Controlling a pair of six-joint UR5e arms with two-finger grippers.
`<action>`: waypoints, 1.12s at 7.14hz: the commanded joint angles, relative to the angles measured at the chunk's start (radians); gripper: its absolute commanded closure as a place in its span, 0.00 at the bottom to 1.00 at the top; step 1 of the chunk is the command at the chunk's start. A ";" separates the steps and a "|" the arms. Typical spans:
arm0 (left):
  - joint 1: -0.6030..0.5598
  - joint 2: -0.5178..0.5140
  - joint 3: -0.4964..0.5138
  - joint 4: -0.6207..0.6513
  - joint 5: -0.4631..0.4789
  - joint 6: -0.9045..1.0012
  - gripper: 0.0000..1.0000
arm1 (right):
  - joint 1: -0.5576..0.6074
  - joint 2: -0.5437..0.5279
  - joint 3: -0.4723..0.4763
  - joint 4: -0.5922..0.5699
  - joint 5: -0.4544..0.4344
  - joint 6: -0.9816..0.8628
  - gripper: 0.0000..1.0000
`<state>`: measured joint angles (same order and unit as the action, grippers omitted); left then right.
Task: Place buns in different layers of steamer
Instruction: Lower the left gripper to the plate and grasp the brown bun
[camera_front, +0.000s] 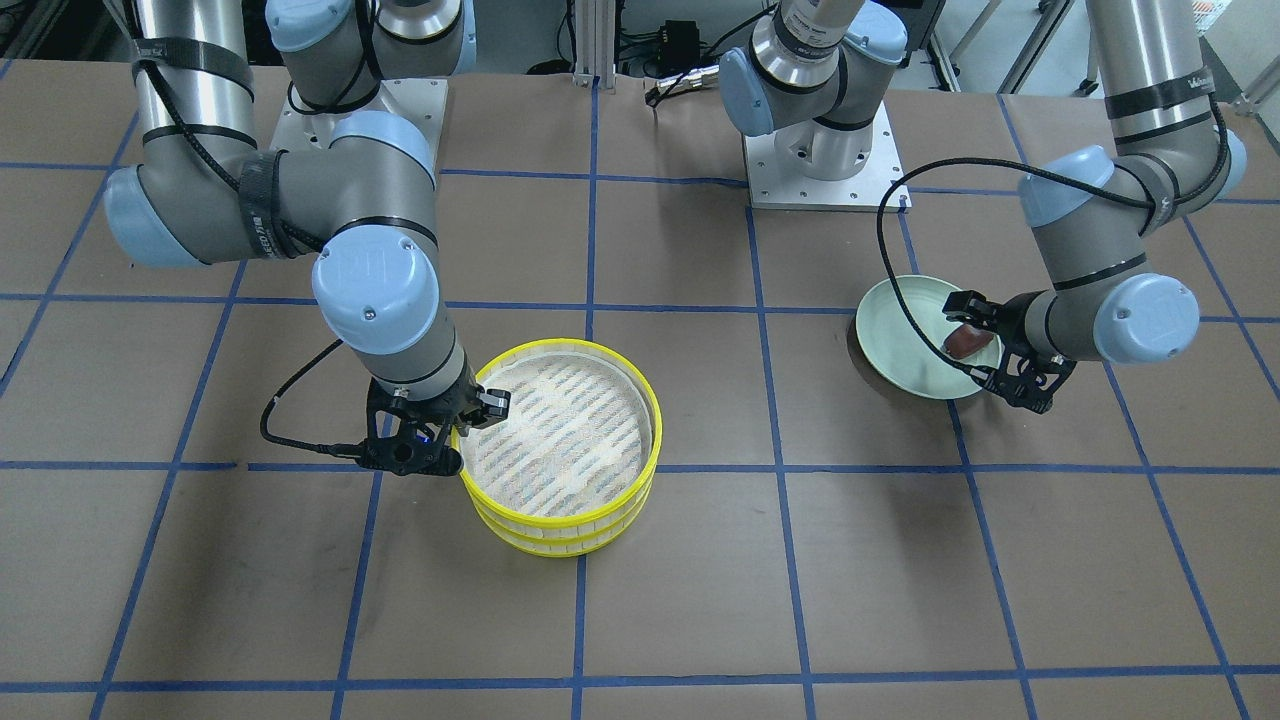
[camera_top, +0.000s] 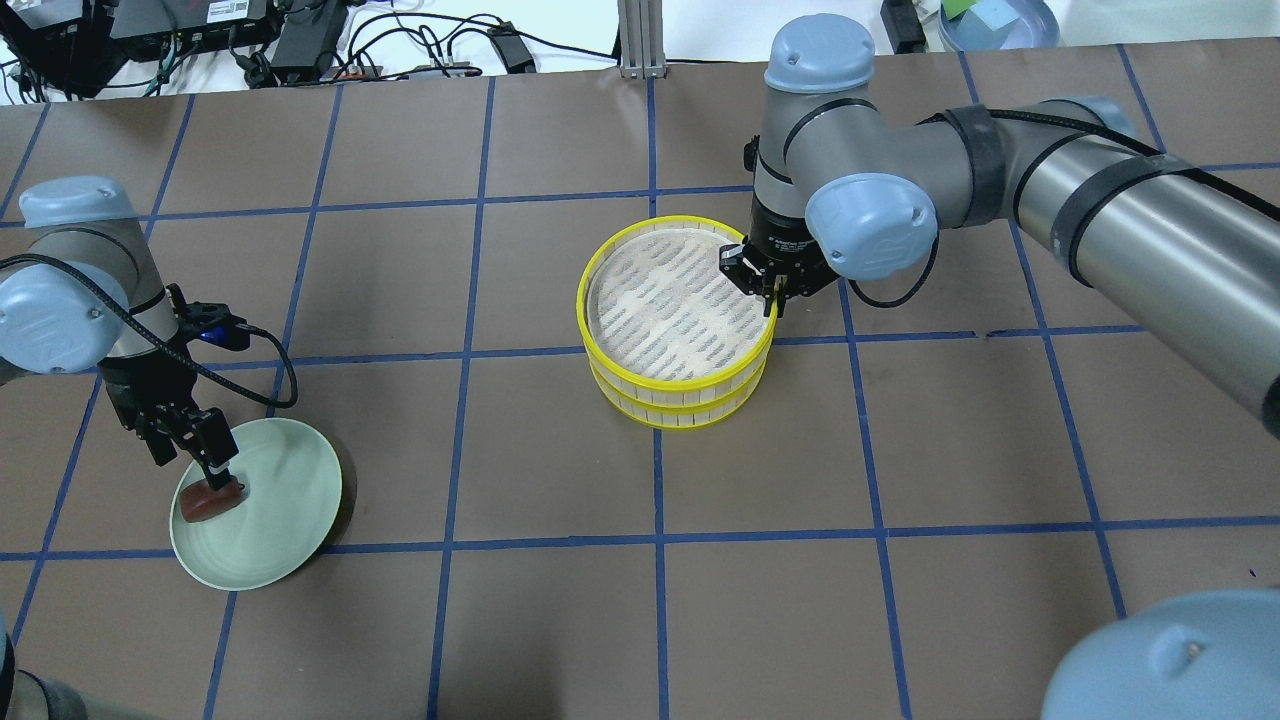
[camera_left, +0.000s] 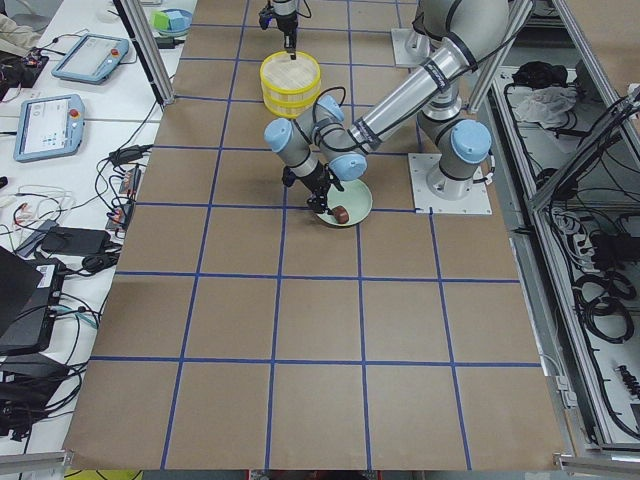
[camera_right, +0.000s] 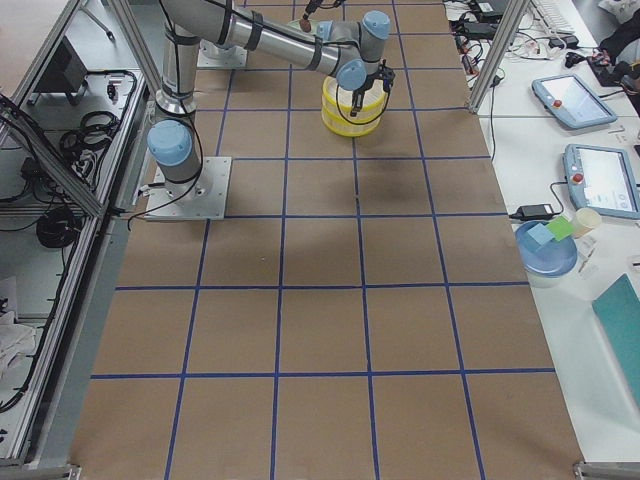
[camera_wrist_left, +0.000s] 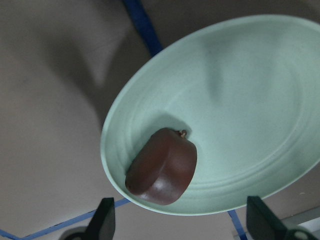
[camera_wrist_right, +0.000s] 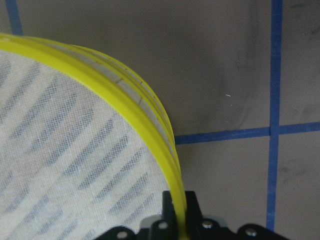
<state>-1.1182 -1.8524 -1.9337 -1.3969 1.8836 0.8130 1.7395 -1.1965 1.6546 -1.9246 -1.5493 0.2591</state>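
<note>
Two stacked steamer layers at mid-table: top tray (camera_top: 670, 300) sits squarely on lower tray (camera_top: 680, 412). Right gripper (camera_wrist_right: 180, 210) is clamped on the top tray's yellow rim, one finger inside and one outside. Left gripper (camera_wrist_left: 182, 222) hangs over the green plate (camera_wrist_left: 250, 100), jaws wide apart, gripping nothing. Brown bun (camera_wrist_left: 162, 167) lies on that plate, near its edge.

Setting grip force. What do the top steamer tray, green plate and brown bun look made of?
top steamer tray: smooth yellow rim, probably plastic; floor a fine woven mesh, threads visible.
green plate: matte, faint speckles, concentric ridges; ceramic or melamine, cannot tell.
brown bun: smooth, soft sheen, likely a moulded prop.
</note>
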 joint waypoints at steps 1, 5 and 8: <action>0.001 -0.022 -0.007 0.002 0.002 0.000 0.07 | 0.000 -0.005 -0.001 0.004 -0.006 -0.003 0.01; 0.001 -0.042 -0.031 0.002 -0.007 -0.005 0.07 | -0.008 -0.167 -0.038 0.117 -0.002 -0.020 0.00; 0.003 -0.053 -0.041 0.042 0.002 -0.003 0.08 | -0.034 -0.374 -0.127 0.396 -0.012 -0.040 0.00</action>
<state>-1.1154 -1.8983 -1.9706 -1.3711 1.8822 0.8089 1.7161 -1.4841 1.5576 -1.6361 -1.5531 0.2271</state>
